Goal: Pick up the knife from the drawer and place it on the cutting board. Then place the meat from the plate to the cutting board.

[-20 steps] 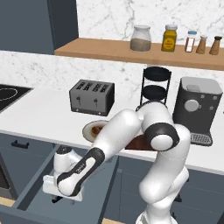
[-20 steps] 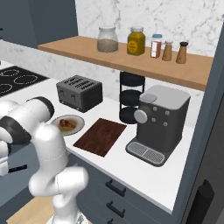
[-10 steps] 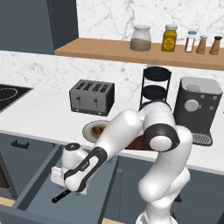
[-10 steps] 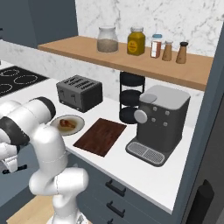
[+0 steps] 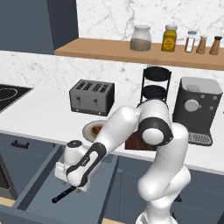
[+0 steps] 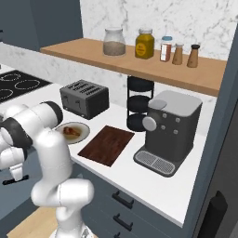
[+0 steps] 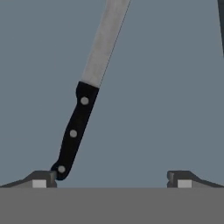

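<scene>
1. Kitchen run along a marble-look wall. White counter (image 6: 195,204) carries a toaster (image 5: 92,96), a coffee machine (image 6: 169,132) and a black tiered stand (image 6: 138,103); jars sit on a wooden shelf (image 6: 93,56) above.
2. The drawer (image 5: 30,192) stands pulled open below the counter, slate-blue with a flat, bare floor. Its walls close in on the sides, so room for the hand is mostly from above.
3. The cutting board (image 6: 106,144) lies flat on the counter, dark wood, at about 3 o'clock from the plate (image 6: 82,135) and just beside it. The meat (image 6: 69,131) sits on the plate, untouched.
4. The gripper (image 5: 73,185) is down inside the drawer. In the hand view its tips are spread wide and hold nothing; the left tip (image 7: 41,179) hovers above the knife, only overlapping the butt of the handle.
5. The knife (image 7: 83,113) lies flat on the drawer floor, black riveted handle toward the gripper, blade running away toward 1 o'clock.
6. Handling, as a judgement: light, stiff, thin. Lying flush on a hard floor, it offers little height to pinch and may skate. Best hold is across the handle at mid-length, not the smooth blade. The knife lies left of the gap, so the hand needs shifting toward 9 o'clock and turning a little to square up.
</scene>
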Tool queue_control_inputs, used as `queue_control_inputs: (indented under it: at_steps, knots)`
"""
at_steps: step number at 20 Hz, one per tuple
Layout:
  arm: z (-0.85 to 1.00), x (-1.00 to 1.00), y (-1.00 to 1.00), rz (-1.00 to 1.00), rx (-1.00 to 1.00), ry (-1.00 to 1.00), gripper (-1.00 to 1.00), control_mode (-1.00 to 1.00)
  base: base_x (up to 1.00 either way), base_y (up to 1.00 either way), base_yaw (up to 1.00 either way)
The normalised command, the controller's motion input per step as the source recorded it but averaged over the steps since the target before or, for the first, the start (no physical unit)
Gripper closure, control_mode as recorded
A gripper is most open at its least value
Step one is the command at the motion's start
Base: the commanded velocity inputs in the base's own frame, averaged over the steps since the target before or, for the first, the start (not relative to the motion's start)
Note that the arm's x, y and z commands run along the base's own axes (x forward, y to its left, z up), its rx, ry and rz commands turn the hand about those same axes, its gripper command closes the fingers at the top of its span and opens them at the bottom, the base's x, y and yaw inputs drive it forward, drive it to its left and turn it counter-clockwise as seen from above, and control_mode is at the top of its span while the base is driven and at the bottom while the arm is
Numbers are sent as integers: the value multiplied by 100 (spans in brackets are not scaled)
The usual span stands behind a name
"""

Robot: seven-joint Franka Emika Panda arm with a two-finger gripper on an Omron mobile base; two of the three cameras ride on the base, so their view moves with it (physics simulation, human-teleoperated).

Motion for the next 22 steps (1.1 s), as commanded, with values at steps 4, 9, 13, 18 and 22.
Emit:
queue_control_inputs:
  at_steps: [4,9,13,18,22]
  knots:
    - [-24,0,0,0,-9,0,-100,-100,0,0,0]
    - [-15,7,3,-1,-6,2,-100,-100,0,0,0]
    - [-10,22,16,-4,-10,10,-100,-100,0,0,0]
    - [-22,14,9,-1,-13,11,-100,-100,0,0,0]
    - [-22,20,8,-1,-11,10,-100,-100,0,0,0]
